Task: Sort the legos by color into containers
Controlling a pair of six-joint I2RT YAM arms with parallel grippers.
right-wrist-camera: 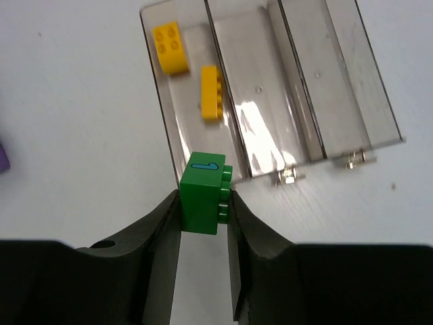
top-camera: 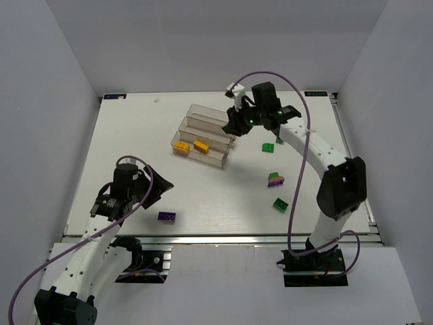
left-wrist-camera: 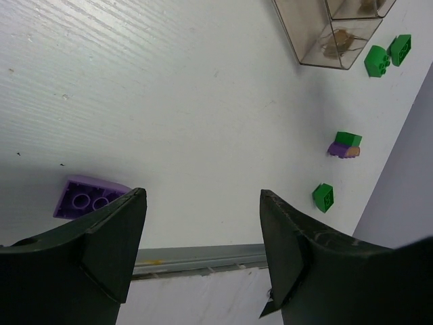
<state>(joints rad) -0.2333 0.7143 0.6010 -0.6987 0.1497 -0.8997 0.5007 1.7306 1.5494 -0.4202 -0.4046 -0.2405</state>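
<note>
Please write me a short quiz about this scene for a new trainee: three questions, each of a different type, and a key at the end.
1. True or false: the right gripper is shut on a green brick.
2. How many yellow bricks lie in the clear bins? A) one B) two C) four
3. Fill in: the loose brick lying beside the open left gripper is ____ in colour.

Key: 1 true; 2 B; 3 purple.
</note>
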